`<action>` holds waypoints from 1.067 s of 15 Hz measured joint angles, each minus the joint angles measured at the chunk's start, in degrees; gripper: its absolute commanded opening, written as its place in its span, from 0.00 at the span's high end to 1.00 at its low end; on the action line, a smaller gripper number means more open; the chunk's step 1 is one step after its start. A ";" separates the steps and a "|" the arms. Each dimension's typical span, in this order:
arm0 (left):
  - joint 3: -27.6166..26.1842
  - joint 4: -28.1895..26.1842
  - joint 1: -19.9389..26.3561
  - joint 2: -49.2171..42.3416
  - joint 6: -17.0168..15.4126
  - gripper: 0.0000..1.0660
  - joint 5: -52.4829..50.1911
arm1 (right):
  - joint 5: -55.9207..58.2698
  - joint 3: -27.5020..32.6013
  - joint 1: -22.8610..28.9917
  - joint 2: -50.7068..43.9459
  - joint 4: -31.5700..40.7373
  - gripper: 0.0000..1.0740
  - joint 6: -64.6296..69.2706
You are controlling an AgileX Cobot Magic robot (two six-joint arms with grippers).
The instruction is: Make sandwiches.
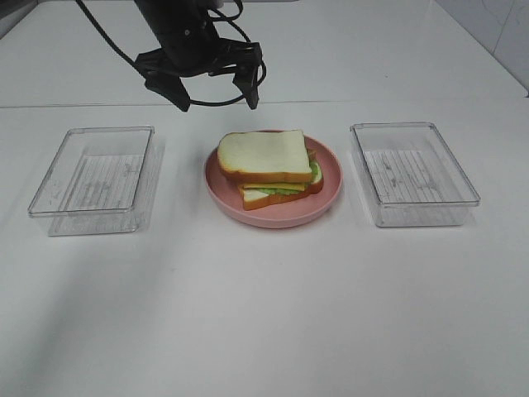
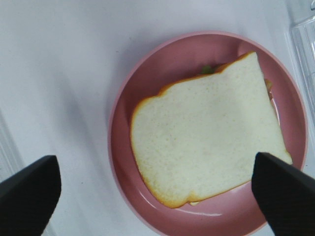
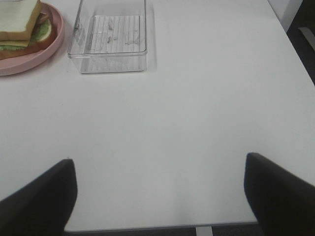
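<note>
The sandwich [image 1: 269, 165] is stacked on the round pink plate [image 1: 273, 217] at the table's middle: a white bread slice with orange-brown crust on top, yellow cheese and green lettuce under it, a bottom slice below. My left gripper [image 1: 215, 93] hovers open and empty above the table behind the plate. In the left wrist view the top slice [image 2: 206, 132] lies between my spread fingertips [image 2: 29, 191], well below them. My right gripper [image 3: 160, 196] is open and empty over bare table near the front right edge; the sandwich [image 3: 19, 24] shows far off in its view.
A clear plastic tray [image 1: 95, 178] stands left of the plate and another [image 1: 413, 172] right of it, both empty. The right tray [image 3: 110, 37] also shows in the right wrist view. The table edge [image 3: 147, 228] runs close under the right gripper.
</note>
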 measured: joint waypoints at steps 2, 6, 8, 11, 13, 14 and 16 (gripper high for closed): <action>0.00 1.66 0.00 -2.58 0.46 0.04 0.29 | 0.00 0.00 0.00 0.00 0.00 0.16 0.00; 2.81 1.89 0.74 -8.59 1.03 0.04 0.34 | 0.00 0.00 0.00 0.00 0.00 0.16 0.00; 10.71 2.41 2.35 -15.87 4.24 0.04 0.34 | 0.00 0.00 0.00 0.00 0.00 0.16 0.00; 23.15 3.27 7.05 -25.61 5.84 0.04 0.40 | 0.00 0.00 0.00 0.00 0.00 0.16 0.00; 32.43 3.67 11.69 -32.49 5.90 0.04 0.34 | 0.00 0.00 0.00 0.00 0.00 0.16 0.00; 35.18 3.84 13.06 -34.49 6.02 0.04 0.34 | 0.00 0.00 0.00 0.00 0.00 0.16 0.00; 47.73 4.41 19.77 -44.81 7.39 0.04 0.34 | 0.00 0.00 0.00 0.00 0.00 0.16 0.00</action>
